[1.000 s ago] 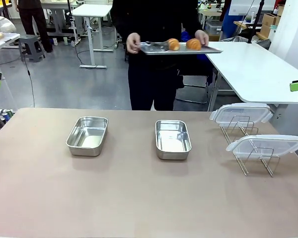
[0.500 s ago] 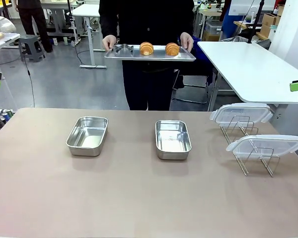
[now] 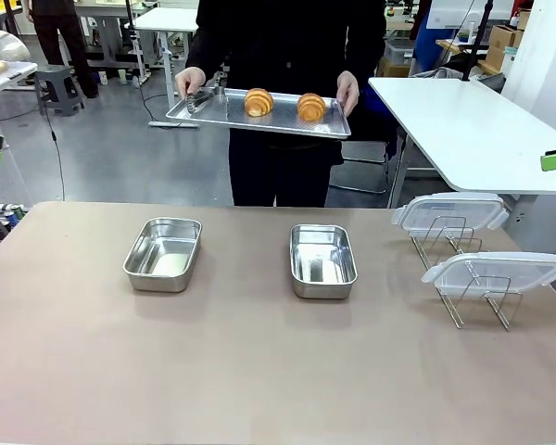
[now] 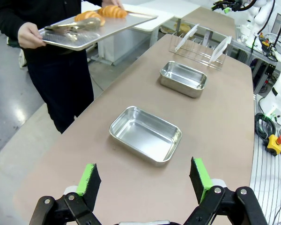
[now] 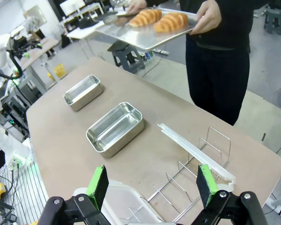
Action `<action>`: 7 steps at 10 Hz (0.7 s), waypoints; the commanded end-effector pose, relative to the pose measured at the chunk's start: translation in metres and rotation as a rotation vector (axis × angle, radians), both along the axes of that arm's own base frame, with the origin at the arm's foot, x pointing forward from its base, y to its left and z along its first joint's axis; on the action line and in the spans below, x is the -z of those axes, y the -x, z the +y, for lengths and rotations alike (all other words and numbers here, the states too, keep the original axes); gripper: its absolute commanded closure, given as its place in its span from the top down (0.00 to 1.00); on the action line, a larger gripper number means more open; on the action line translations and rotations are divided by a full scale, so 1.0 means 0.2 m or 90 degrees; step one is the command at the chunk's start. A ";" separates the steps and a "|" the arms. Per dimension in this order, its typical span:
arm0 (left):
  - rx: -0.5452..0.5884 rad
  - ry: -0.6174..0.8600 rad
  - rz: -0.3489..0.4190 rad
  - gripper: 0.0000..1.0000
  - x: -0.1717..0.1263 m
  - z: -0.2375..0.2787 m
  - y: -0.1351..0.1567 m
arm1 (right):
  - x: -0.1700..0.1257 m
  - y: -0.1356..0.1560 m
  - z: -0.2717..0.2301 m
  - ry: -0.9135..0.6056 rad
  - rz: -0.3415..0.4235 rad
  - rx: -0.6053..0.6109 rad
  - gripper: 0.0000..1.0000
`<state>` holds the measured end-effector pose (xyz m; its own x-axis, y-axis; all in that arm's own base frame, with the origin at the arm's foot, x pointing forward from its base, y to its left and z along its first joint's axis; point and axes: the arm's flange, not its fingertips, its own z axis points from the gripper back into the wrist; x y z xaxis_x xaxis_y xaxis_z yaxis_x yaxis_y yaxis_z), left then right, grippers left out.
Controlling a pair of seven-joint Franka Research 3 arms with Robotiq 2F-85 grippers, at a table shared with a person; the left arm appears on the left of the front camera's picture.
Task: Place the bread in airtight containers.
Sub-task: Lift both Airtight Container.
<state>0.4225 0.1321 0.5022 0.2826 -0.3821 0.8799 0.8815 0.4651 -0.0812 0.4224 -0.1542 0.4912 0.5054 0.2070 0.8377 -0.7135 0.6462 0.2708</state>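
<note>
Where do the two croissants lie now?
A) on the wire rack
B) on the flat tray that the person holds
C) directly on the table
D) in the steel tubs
B: the left croissant and the right croissant both lie on the tray that the person holds.

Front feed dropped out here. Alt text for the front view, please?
A person stands across the table holding a flat steel tray with two croissants and tongs on it. On the table sit two empty, lidless steel containers; at its right, two clear lids rest on a wire rack.
</note>
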 end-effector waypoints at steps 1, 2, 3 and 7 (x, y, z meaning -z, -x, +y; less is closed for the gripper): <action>0.003 0.015 -0.014 1.00 -0.01 0.00 -0.01 | -0.01 -0.02 0.01 -0.011 -0.014 0.002 1.00; 0.003 0.015 -0.014 1.00 -0.01 0.00 -0.01 | -0.01 -0.02 0.01 -0.011 -0.014 0.002 1.00; 0.003 0.015 -0.014 1.00 -0.01 0.00 -0.01 | -0.01 -0.02 0.01 -0.011 -0.014 0.002 1.00; 0.003 0.015 -0.014 1.00 -0.01 0.00 -0.01 | -0.01 -0.02 0.01 -0.011 -0.014 0.002 1.00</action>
